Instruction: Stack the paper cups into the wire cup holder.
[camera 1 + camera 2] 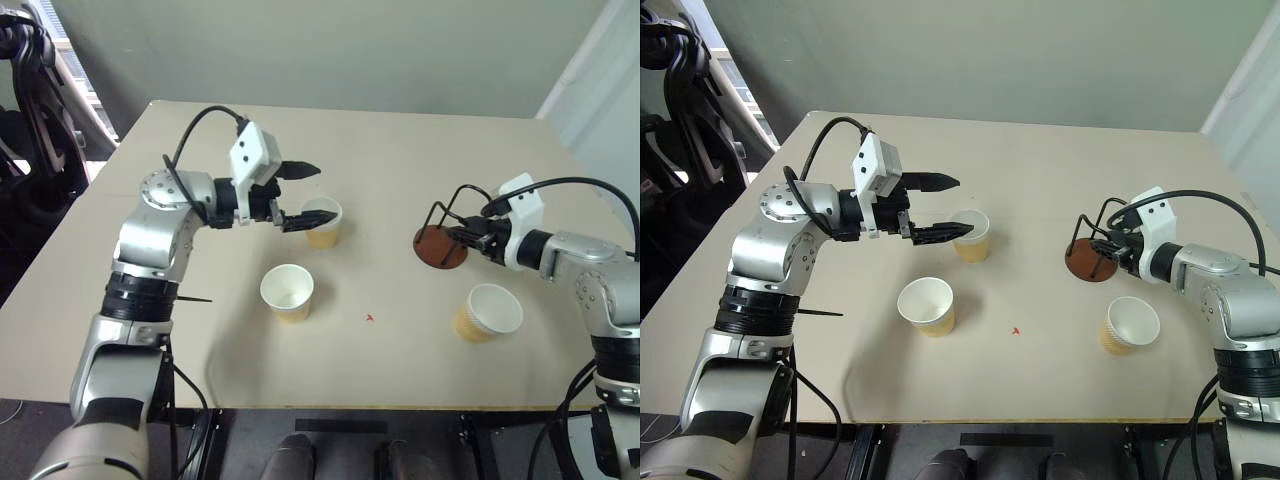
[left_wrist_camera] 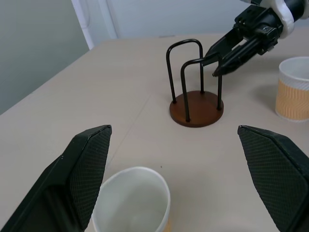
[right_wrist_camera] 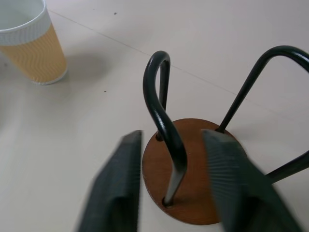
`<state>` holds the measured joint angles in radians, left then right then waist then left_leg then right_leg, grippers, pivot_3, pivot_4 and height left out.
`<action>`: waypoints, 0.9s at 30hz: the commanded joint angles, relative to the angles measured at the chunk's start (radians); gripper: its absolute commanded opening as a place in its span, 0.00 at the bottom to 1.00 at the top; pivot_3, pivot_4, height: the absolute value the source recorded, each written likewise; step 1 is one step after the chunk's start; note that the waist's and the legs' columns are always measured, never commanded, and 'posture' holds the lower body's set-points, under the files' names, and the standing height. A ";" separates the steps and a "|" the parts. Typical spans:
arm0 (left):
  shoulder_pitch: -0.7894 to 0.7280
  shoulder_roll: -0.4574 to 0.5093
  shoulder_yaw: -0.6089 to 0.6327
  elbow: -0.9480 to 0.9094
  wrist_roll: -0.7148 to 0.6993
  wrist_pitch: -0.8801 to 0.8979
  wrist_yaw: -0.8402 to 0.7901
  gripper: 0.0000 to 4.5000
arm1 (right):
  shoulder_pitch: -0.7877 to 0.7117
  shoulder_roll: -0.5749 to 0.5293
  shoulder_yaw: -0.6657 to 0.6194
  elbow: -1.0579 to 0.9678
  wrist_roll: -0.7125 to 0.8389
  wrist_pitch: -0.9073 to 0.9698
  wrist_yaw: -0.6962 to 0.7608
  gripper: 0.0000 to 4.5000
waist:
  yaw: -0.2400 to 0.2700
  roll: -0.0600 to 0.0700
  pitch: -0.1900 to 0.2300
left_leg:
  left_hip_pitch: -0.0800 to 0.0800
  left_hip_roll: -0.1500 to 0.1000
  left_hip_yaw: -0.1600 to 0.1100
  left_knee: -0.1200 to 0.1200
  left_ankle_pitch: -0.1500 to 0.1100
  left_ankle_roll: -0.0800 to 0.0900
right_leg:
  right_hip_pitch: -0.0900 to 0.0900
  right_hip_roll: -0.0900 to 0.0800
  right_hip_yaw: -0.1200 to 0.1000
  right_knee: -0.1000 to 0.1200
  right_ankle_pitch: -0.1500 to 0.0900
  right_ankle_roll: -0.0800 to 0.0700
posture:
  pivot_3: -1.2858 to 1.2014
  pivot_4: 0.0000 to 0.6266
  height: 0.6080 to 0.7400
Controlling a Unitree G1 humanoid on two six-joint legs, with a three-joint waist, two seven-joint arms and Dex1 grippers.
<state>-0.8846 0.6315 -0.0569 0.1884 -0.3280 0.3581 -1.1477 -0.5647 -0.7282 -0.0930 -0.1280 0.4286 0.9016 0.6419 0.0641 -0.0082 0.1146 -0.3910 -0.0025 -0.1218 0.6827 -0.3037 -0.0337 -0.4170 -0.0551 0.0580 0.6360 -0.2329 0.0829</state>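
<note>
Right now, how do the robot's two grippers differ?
The left gripper stands wide open and empty, well above the paper cups; the right gripper has narrowed around a wire loop of the cup holder. The left is near the table's middle, the right toward its right edge. Both have black fingers.

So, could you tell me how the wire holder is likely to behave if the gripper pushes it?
The holder would probably slide rather than roll, since its flat disc base sits on the smooth table. Its thin wire loops look stiff, but it seems light and may tip.

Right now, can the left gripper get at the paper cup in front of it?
Not yet: the left gripper has its jaws wide but still well above the paper cup, with nothing between.
</note>
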 commanded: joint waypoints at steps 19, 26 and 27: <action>0.025 0.107 0.015 -0.084 -0.081 0.106 -0.194 1.00 | -0.047 -0.096 0.107 -0.372 0.154 0.099 0.179 0.00 | -0.003 0.000 0.000 | -0.001 0.000 0.000 -0.001 0.000 0.000 | 0.000 0.000 0.000 -0.003 0.000 0.000 | 0.52 0.24 1.00; 0.009 0.150 -0.016 -0.061 -0.077 0.113 -0.289 1.00 | -0.042 -0.148 0.125 -0.465 0.203 0.113 0.234 0.00 | -0.003 0.000 0.000 | -0.001 0.000 -0.001 -0.001 0.000 0.000 | 0.000 0.000 0.000 -0.006 0.000 0.000 | 0.52 0.24 1.00; 0.004 0.147 -0.018 -0.057 -0.075 0.113 -0.292 1.00 | -0.042 -0.153 0.128 -0.470 0.204 0.112 0.238 0.00 | -0.003 0.000 0.000 | -0.001 0.000 -0.001 -0.001 0.000 0.000 | 0.000 0.000 0.000 -0.006 0.000 0.000 | 0.52 0.24 1.00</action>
<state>-0.8532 0.7703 -0.0772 0.1399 -0.4031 0.4801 -1.4275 -0.5998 -0.8671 0.0366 -0.5602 0.6163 1.0219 0.8645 0.0611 -0.0082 0.1145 -0.3918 -0.0022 -0.1226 0.6820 -0.3037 -0.0337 -0.4167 -0.0550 0.0579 0.6295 -0.2330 0.0829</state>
